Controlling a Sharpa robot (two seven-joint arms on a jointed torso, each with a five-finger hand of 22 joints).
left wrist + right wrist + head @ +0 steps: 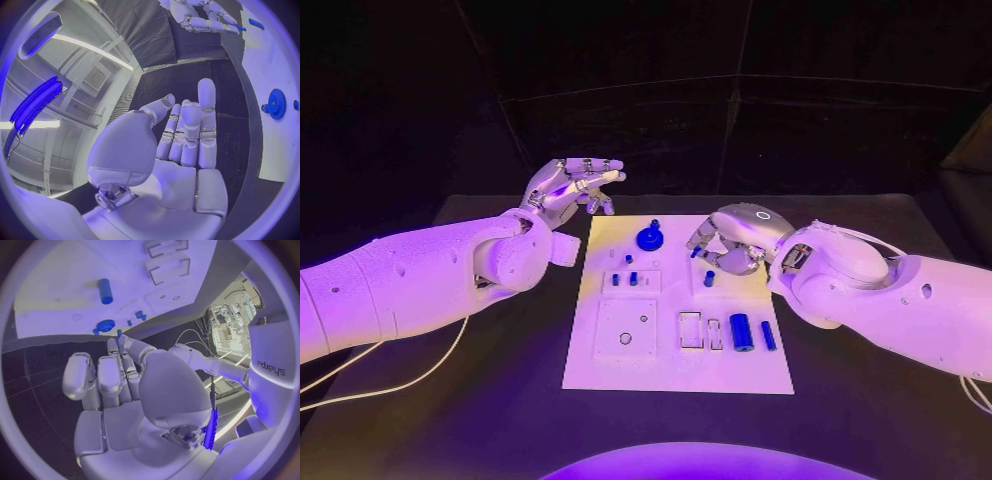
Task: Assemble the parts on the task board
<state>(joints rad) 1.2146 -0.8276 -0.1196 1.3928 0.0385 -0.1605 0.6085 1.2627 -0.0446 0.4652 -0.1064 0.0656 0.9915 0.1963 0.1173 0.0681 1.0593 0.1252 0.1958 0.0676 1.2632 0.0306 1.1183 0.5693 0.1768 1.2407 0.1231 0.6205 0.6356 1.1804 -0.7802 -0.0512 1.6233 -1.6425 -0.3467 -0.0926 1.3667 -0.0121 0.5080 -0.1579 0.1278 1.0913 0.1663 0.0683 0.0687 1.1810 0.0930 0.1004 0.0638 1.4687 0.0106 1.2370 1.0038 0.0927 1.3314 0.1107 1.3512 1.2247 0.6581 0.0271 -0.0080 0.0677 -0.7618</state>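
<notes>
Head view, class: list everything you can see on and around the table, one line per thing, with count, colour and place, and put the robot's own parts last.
Table: one, black, under everything.
Task board: one, white plate, middle of the table, between the two arms.
Gear: one, blue, at the board's far end.
Large cylinder: one, blue, lying on the board's near right part.
Thin pin: one, blue, lying just right of the large cylinder.
Small pegs: a few, blue, mid-board; exact count unclear.
Cables: several, white, beneath both arms.
Left hand: one, silver, raised off the board's far left corner, holding nothing.
Right hand: one, silver, over the board's far right part, fingers curled by a small blue part; grip unclear.
</notes>
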